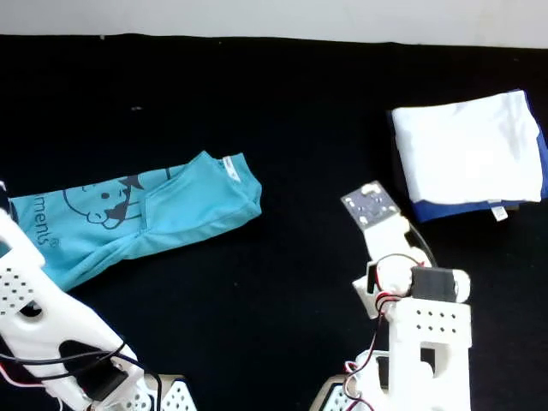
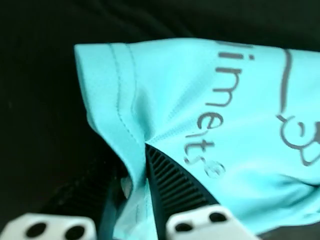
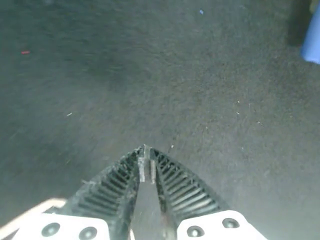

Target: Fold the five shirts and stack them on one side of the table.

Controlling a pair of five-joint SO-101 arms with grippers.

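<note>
Black cloth covers the whole table, and on its left half lies the turquoise shirt, partly folded into a long strip, grey print facing up. The left gripper is right on it, pinching a fold of turquoise fabric by the stitched hem, with cloth bunched between the ribbed fingers. Over on the far right, a folded white shirt sits on a folded dark blue shirt in a tidy stack. The right gripper hangs over bare black cloth between the turquoise shirt and the stack, nearer the stack. Its tips are pressed together with nothing between them.
</note>
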